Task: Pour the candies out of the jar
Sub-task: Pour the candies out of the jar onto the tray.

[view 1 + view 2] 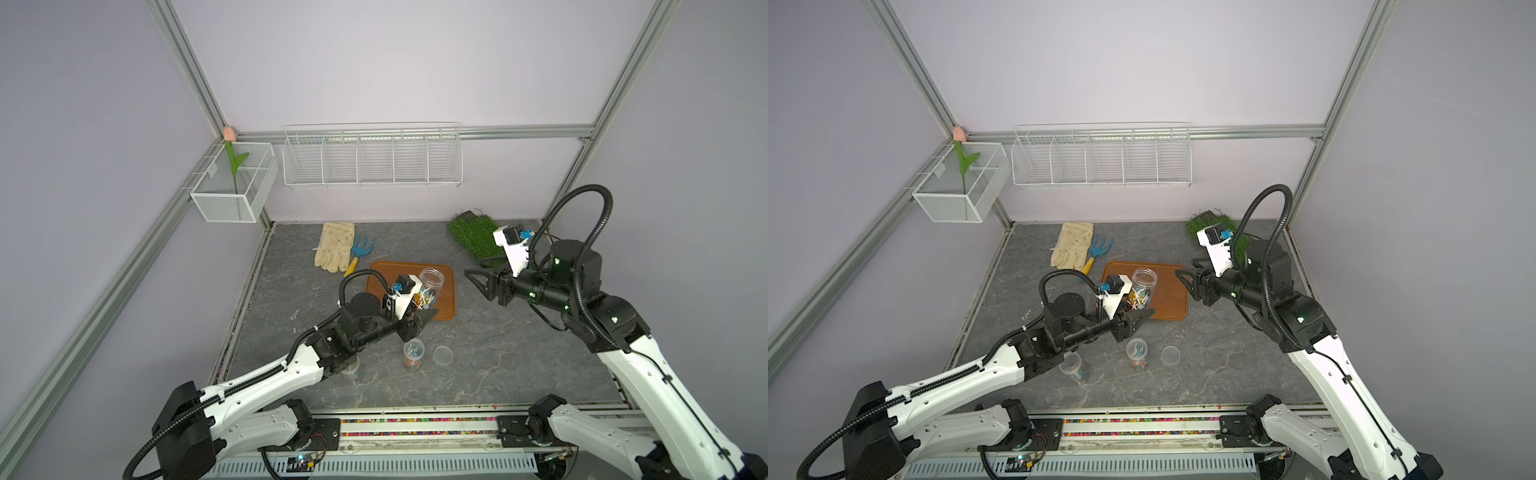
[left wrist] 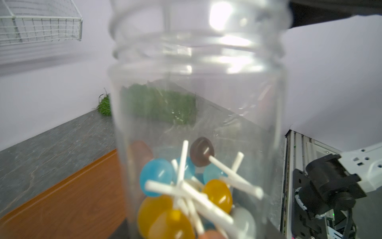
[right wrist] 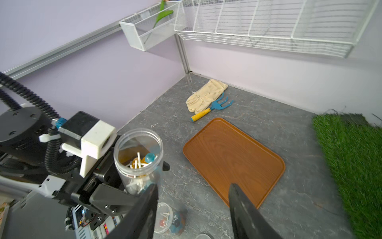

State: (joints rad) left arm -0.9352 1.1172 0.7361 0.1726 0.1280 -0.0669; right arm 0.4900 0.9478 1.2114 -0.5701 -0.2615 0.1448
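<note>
Filling our left wrist view, the jar [image 2: 196, 99] holds the candies [image 2: 186, 186] at its bottom. Our right wrist shows the left claw [image 3: 140, 180] gripping it mouth-up, right claw [image 3: 193, 187] agape, empty. In a top view it overlaps the tray [image 1: 384, 276].

Jar [image 2: 196, 93]: clear, threaded neck, fills the view
Candies [image 2: 186, 186]: blue, orange and brown heads, white sticks, piled away from the neck
Behind: wooden tray [image 2: 72, 196], grey bench [image 2: 41, 140], grass mat [image 2: 104, 105]

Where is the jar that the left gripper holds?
In both top views the jar is lifted, mouth up, in the left gripper at the brown tray's near edge, just beyond another candy jar standing on the table.
</note>
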